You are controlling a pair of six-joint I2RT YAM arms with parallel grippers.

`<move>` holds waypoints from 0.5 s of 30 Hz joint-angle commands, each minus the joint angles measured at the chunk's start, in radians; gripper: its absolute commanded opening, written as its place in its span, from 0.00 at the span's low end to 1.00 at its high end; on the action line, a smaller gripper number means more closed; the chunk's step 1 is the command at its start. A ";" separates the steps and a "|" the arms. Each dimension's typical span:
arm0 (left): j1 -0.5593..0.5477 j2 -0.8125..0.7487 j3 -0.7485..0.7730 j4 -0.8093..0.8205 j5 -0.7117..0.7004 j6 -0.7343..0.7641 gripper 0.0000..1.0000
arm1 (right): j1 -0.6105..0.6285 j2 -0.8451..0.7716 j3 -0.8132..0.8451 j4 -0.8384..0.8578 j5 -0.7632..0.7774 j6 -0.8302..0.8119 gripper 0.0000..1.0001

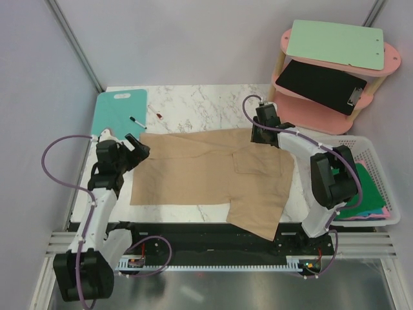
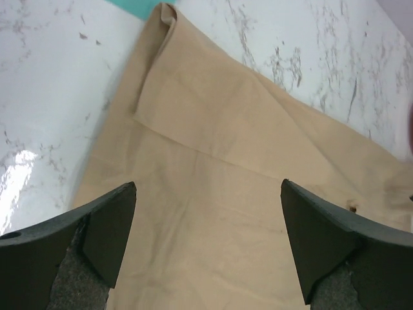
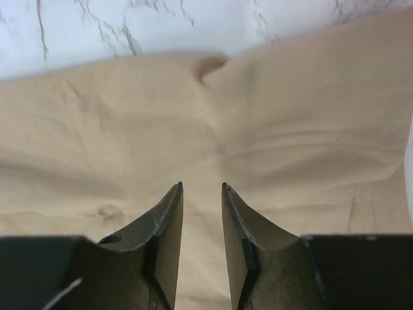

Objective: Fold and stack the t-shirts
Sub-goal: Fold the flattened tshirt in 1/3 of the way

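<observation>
A light tan t-shirt lies spread flat on the marble table, one part hanging over the near edge at the right. My left gripper hovers over its left edge, jaws wide open and empty; the left wrist view shows the tan t-shirt and a folded hem below that gripper. My right gripper is over the shirt's far right edge. In the right wrist view this gripper stands a little open with a narrow gap, the tan t-shirt lying loose beneath. More t-shirts, green and pink, lie in the basket.
A white basket stands at the table's right edge. A teal board with a marker lies at the far left. The pink shelf at the far right carries a mint-green clipboard and a black one.
</observation>
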 commanded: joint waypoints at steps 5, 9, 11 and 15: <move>-0.007 -0.195 -0.124 -0.191 0.070 -0.043 1.00 | 0.072 -0.311 -0.191 -0.123 -0.002 0.005 0.38; -0.030 -0.138 -0.150 -0.176 0.064 -0.073 1.00 | 0.120 -0.440 -0.250 -0.209 0.019 0.044 0.38; -0.030 -0.076 -0.145 -0.156 0.071 -0.065 1.00 | 0.129 -0.437 -0.271 -0.221 0.071 0.042 0.36; -0.033 0.018 -0.121 -0.116 0.102 -0.022 1.00 | 0.129 -0.310 -0.256 -0.174 0.097 0.030 0.17</move>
